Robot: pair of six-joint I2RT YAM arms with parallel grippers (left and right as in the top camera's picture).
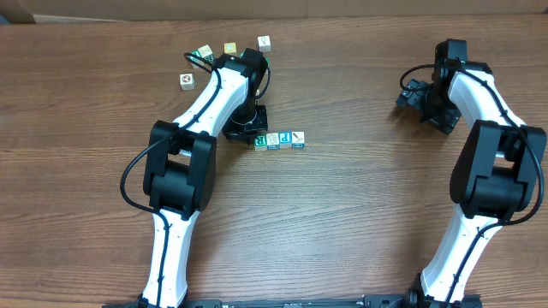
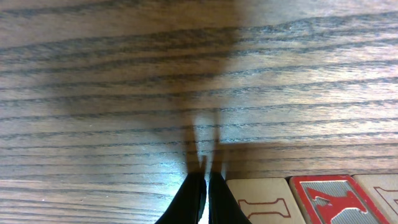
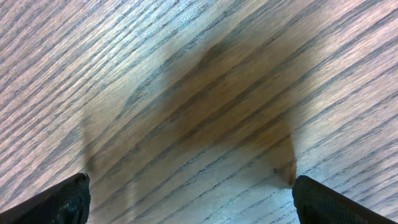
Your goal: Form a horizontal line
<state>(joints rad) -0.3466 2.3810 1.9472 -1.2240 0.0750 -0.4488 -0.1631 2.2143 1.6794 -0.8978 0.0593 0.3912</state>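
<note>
A short row of lettered wooden blocks (image 1: 279, 139) lies side by side at the table's middle. My left gripper (image 1: 244, 127) hangs over the row's left end. In the left wrist view its fingers (image 2: 206, 182) are shut with nothing between them, right beside a tan block with a red "I" (image 2: 258, 200). A red block (image 2: 326, 199) and another tan block (image 2: 384, 191) follow to the right. My right gripper (image 1: 418, 96) is far right, away from all blocks. Its fingers (image 3: 189, 190) are wide open over bare wood.
Several loose blocks lie at the back left: one white (image 1: 186, 80), one green-and-tan (image 1: 204, 53), one tan (image 1: 229, 49) and one white (image 1: 264, 41). The left arm (image 1: 205, 98) stretches across between them and the row.
</note>
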